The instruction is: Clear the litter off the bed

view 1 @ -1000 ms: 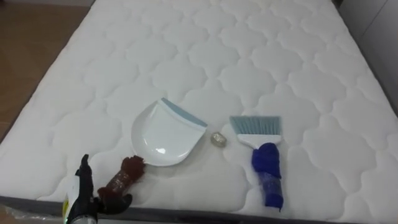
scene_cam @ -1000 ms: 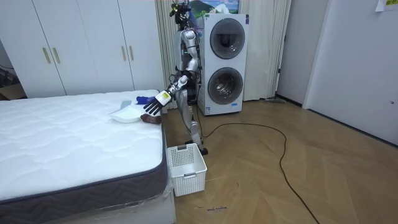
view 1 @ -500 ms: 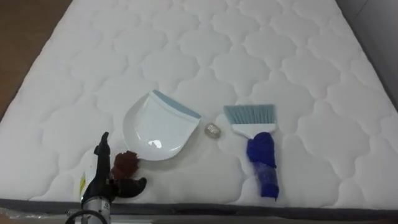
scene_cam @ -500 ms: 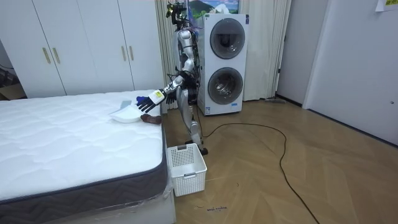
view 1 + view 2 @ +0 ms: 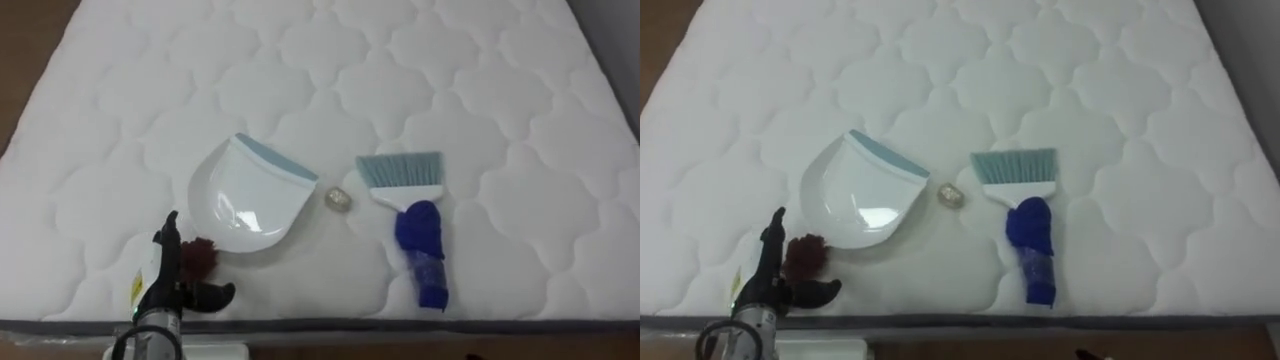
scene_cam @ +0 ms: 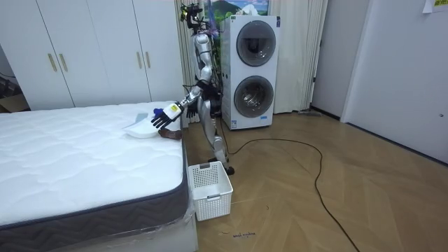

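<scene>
A white dustpan (image 5: 250, 195) with a blue lip lies on the white quilted mattress (image 5: 450, 80) near its front edge. To its right lies a small crumpled ball (image 5: 338, 199). Further right is a blue-handled brush (image 5: 417, 235), its pale bristles pointing away from me. A brown fuzzy thing (image 5: 199, 256) rests at the dustpan's near left corner. My left hand (image 5: 163, 282) stands edge-on just in front of it, open, fingers straight and thumb out to the right, partly covering it. In the room view my left hand (image 6: 165, 116) reaches over the bed's corner.
I stand at the bed's edge. A white slatted basket (image 6: 210, 189) sits on the wood floor by the bed's corner. Stacked washing machines (image 6: 252, 70) stand behind me and white wardrobes (image 6: 91, 49) line the wall. Brown floor (image 5: 25, 60) shows left of the mattress.
The eye view has shifted as my body leaned forward. My left hand is still near the lower edge, just in front of the brown fuzzy thing. Dustpan, ball and brush lie where they were.
</scene>
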Robot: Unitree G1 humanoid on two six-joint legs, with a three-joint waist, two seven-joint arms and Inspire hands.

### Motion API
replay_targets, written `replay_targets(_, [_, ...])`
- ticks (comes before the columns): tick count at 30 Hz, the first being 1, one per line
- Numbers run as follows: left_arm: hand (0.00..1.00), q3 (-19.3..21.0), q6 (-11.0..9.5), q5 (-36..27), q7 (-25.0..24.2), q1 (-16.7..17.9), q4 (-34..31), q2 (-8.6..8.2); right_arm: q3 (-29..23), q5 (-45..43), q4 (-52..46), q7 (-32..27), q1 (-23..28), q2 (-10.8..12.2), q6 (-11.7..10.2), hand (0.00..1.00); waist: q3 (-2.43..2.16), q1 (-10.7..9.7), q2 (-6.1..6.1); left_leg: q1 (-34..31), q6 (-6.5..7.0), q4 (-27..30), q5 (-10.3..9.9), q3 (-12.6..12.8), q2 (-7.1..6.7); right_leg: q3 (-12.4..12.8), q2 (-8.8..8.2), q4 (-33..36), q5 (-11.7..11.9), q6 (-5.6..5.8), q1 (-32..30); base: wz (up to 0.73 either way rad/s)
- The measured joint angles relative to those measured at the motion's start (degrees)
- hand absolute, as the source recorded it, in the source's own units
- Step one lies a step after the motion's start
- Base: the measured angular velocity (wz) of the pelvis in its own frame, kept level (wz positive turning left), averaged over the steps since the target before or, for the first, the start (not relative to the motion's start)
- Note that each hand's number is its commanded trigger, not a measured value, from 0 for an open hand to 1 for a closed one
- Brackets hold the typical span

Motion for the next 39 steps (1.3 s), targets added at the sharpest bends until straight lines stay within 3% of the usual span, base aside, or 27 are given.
replay_targets(1, [0.00, 0.0, -0.1, 0.0, 0.8, -1.2, 1.3, 0.07, 0.5, 1.1, 0.3, -0.6, -1.6, -0.2, 0.0, 0.00, 0.58, 0.8, 0.88, 0.1, -0.06, -0.3, 0.1, -4.9, 0.65, 1.5, 1.58, 1.8, -1.2, -1.71, -4.7, -1.02])
replay_targets(2, [0.00, 1.1, -0.1, 0.1, 1.4, -2.6, 4.1, 1.11, 2.4, 1.2, 0.4, -1.4, -4.0, -0.1, 0.0, 0.00, 0.33, 1.1, 0.27, -1.6, -0.29, 1.1, 0.0, -5.9, 0.88, 3.0, 3.12, -3.6, 3.8, -4.47, -8.9, -0.95])
replay_targets(3, [0.00, 1.5, 0.1, 0.2, 1.4, -3.5, 6.1, 0.96, 3.1, 1.2, 0.4, -1.9, -4.5, -0.3, -0.1, 0.00, 0.80, 0.4, 1.01, -2.5, -1.42, 2.1, -0.5, -6.0, 1.15, 1.9, 3.20, -3.5, 7.6, -4.80, -9.3, -0.24])
replay_targets(4, [0.00, 1.2, 0.3, 0.9, 1.3, -4.8, 8.5, 0.60, 3.4, 1.2, 0.5, -2.8, -4.4, -0.3, -0.1, 0.00, 0.72, -2.1, 1.63, -3.5, -2.99, 2.6, -0.3, -3.6, 1.54, 0.5, 2.90, -3.7, 8.4, -4.90, -8.6, 0.40])
replay_targets(5, [0.00, 1.2, 0.0, 1.8, 1.3, -5.9, 9.2, 0.44, 3.4, 1.3, 1.2, -3.2, -4.2, -0.2, 0.3, 0.00, 0.76, -2.3, 1.52, -4.3, -4.09, 2.1, 0.4, 0.6, 2.43, 1.5, 2.86, -3.6, 8.4, -4.90, -8.6, 0.47])
replay_targets(6, [0.00, 1.2, -0.1, 1.8, 1.4, -6.5, 9.4, 0.44, 3.4, 1.3, 1.3, -3.3, -3.9, -0.1, 0.7, 0.00, 0.85, -2.4, 1.41, -5.2, -4.21, 1.6, 0.8, 2.3, 2.90, 2.5, 2.86, -3.6, 8.4, -4.88, -8.6, 0.44])
replay_targets(8, [0.00, 1.2, -0.2, 2.0, 2.5, -8.6, 9.5, 0.55, 3.4, 1.6, 1.5, -3.4, -3.1, 0.3, 1.3, 0.00, 0.99, -2.1, 0.85, -8.4, -2.70, 1.0, 3.7, 6.6, 4.05, 4.1, 2.49, -1.8, 7.4, -3.88, -9.8, 0.38])
replay_targets(13, [0.00, 1.1, -0.1, 1.5, 4.5, -8.5, 9.9, 0.60, 4.5, 2.2, 2.3, -3.7, -4.1, -0.3, 1.8, 0.00, 1.09, -1.8, 1.02, -10.1, -2.29, 3.8, 3.6, 6.8, 2.84, 0.5, 0.68, 0.5, 6.0, -3.47, -10.8, 0.10])
replay_targets(16, [0.00, 1.2, 0.3, 0.5, 4.5, -8.5, 10.2, 0.46, 4.8, 3.8, 2.7, -3.6, -4.8, -0.6, 2.6, 0.00, 1.13, -1.8, 1.08, -11.4, -1.52, 6.0, 2.9, 7.0, 1.99, 0.5, -0.52, 4.1, 3.9, -3.55, -12.6, 0.09])
replay_targets(19, [0.00, 1.2, 0.4, 0.4, 4.4, -9.7, 11.8, 0.40, 6.8, 6.8, 2.8, -3.6, -5.7, -1.0, 2.8, 0.00, 1.21, -1.7, 1.21, -14.0, -1.56, 9.8, 0.9, 7.9, 2.25, 1.4, -0.97, 8.2, 1.9, -3.62, -15.4, 0.01])
replay_targets(26, [0.00, 1.1, 0.5, -2.6, 4.3, -10.6, 15.9, -0.39, 9.3, 10.3, 2.5, -3.4, -6.5, -1.1, 3.1, 0.00, 1.49, -1.8, 1.17, -17.5, -1.69, 14.1, 0.1, 8.5, 3.00, 1.6, -1.01, 11.7, 1.6, -4.14, -18.8, -0.04])
replay_targets(39, [0.00, 0.0, 0.5, -5.2, 4.4, -12.3, 16.7, -1.06, 11.4, 16.9, 2.4, -4.1, -6.7, -0.7, 3.0, 0.00, 1.75, -3.2, 0.74, -22.4, -1.93, 17.2, -0.3, 8.2, 3.06, 0.2, -1.54, 14.3, 1.0, -5.01, -22.8, 0.05])
